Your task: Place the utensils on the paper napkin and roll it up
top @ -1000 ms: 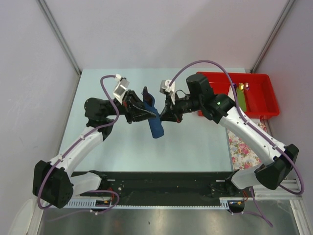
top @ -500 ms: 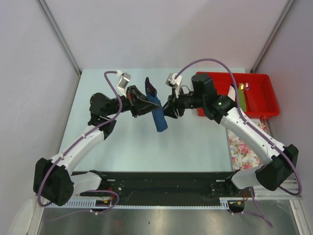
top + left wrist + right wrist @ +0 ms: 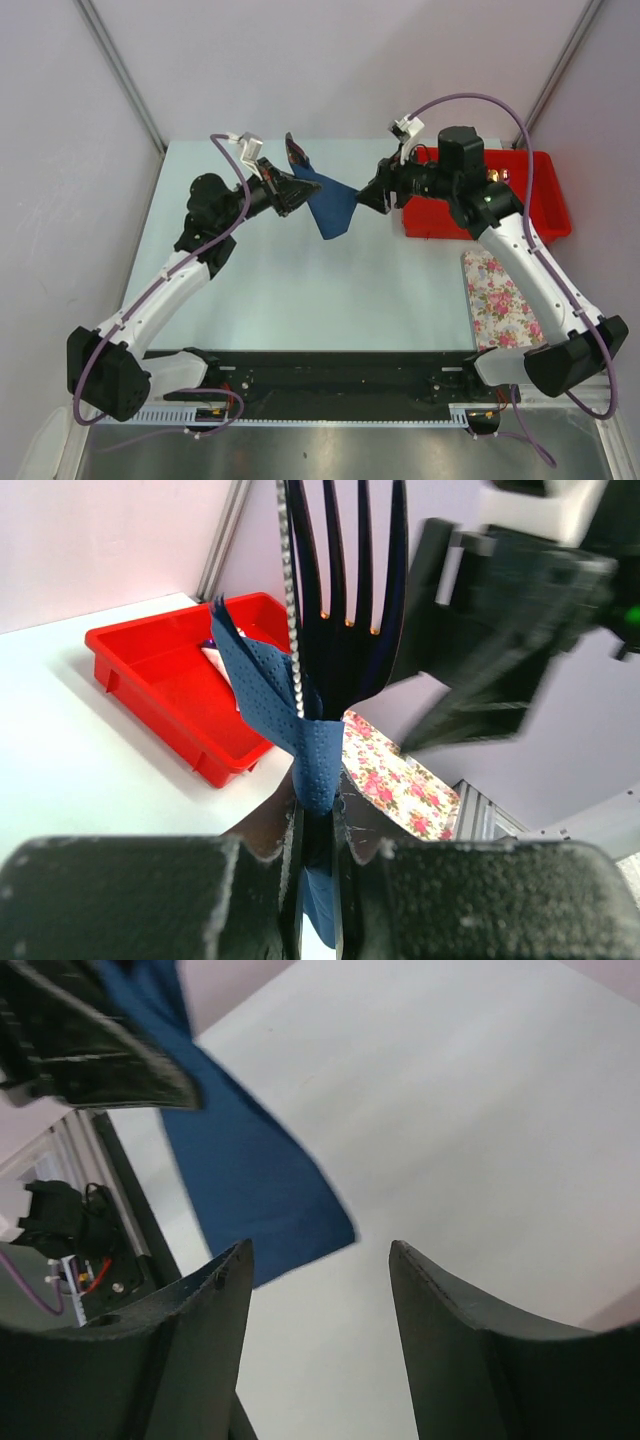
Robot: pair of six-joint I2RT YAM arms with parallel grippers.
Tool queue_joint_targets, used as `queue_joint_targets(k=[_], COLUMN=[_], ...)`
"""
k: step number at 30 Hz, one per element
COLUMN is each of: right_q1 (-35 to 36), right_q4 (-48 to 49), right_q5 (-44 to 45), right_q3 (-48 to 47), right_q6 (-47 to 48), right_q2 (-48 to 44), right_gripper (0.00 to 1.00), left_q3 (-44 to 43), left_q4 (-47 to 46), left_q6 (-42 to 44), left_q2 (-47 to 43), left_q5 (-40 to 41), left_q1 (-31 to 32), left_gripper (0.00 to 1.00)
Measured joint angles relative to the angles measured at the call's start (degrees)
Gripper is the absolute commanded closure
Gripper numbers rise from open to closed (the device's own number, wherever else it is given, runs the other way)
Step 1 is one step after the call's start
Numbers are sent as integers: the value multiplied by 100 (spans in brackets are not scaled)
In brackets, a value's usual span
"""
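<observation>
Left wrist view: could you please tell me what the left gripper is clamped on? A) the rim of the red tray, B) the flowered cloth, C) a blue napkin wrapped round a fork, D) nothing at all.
C: the left gripper is shut on the blue napkin wrapped round the dark fork, while the red tray and the flowered cloth lie on the table behind.

White left arm [image 3: 165, 290] and right arm [image 3: 535, 270], black joints; 2 purple cables [image 3: 470, 97], 1 each.
</observation>
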State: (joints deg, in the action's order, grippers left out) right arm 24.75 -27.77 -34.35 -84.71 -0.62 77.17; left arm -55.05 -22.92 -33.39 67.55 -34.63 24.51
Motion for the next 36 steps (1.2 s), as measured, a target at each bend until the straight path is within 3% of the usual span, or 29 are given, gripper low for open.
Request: queue_joint_targets(k=[8, 12, 16, 33, 36], right_q1=[715, 831, 957, 1150, 1154], right_q4=[140, 280, 321, 625, 634], right_q5=[37, -15, -131, -1003, -1104], right_q3=[-114, -114, -114, -46, -46], right_q6=[-96, -131, -149, -396, -444], right_q2=[-76, 42, 210, 251, 251], right_gripper=[37, 27, 29, 69, 83], left_q3=[-92, -92, -90, 50, 57], left_q4=[55, -136, -597, -2199, -2354], left_q6=[-15, -153, -446, -1521, -1624], left_q2=[109, 109, 120, 291, 319], left_q5=[-9, -173, -387, -1158, -1248], left_q1=[0, 0, 0, 0, -2], left_gripper=[100, 100, 100, 100, 100])
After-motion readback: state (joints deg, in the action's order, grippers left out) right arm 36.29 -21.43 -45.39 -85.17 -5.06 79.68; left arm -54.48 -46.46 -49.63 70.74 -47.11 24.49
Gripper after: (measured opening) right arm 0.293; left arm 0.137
